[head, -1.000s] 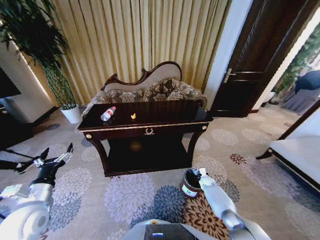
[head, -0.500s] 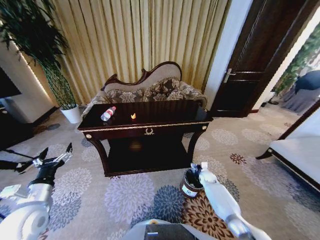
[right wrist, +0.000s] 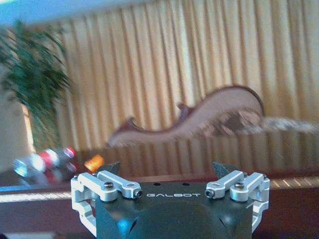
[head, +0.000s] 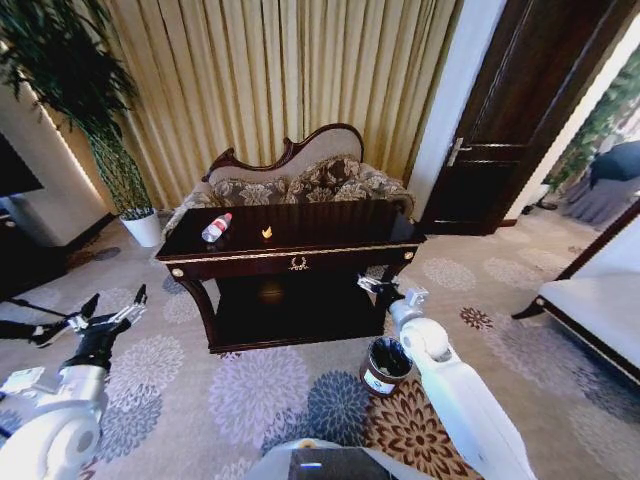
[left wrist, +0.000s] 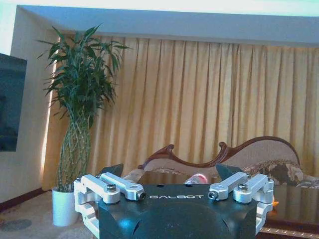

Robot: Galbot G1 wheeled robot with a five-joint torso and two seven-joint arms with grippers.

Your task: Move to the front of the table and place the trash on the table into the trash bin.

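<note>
From the head, the open, empty right gripper hangs by the table edge above the bin, reaching for the bottle and scrap; left gripper idles open; right wrist faces bottle.

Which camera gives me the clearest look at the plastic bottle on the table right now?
The head view: the bottle lies whole on the table, near its left end, red cap visible. The right wrist view shows it blurred, at table height past the gripper body. The left wrist view shows just its red top behind that gripper's body.
</note>
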